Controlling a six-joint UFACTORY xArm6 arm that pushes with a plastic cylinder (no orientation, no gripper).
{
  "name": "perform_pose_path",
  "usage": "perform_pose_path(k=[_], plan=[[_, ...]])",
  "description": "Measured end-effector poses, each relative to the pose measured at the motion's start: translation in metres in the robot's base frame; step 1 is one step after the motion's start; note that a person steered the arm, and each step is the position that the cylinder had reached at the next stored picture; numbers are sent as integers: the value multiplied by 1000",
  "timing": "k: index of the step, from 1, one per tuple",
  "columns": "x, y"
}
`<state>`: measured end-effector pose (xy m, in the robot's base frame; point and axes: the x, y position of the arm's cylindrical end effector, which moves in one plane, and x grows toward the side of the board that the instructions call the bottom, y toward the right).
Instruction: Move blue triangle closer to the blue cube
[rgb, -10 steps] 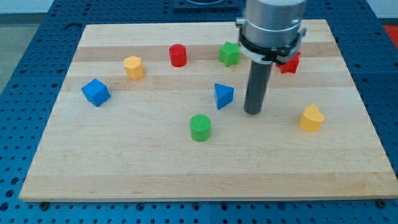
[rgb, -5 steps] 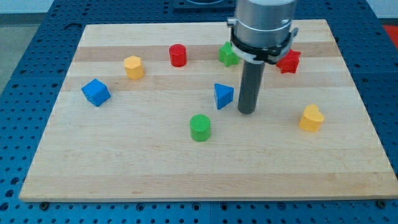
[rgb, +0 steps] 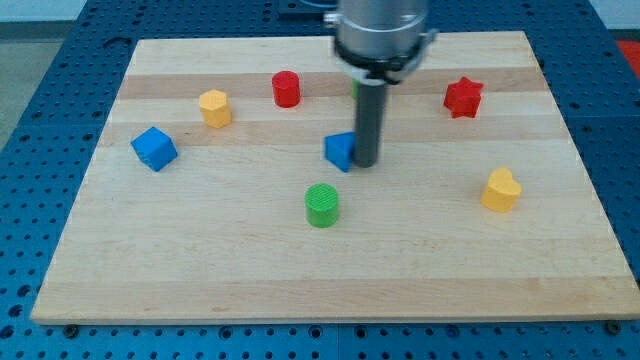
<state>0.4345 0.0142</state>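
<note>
At three o'clock of the blue triangle (rgb: 340, 151), the tip (rgb: 366, 163) presses against it; the blue cube (rgb: 154, 149) sits well apart at nine o'clock, so most of the push remains.

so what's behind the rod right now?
A sliver of green block shows at the rod's left edge; its shape is hidden. My tip sits against the right side of the blue triangle, covering part of it.
</note>
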Motion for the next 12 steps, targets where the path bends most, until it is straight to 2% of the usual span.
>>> perform_pose_path(k=[1,2,4,5,7,8,9,12], plan=[[0,-67],[0,-82],[-11,9],[-21,-4],[-21,-120],[-21,-136],[-24,-102],[-30,-195]])
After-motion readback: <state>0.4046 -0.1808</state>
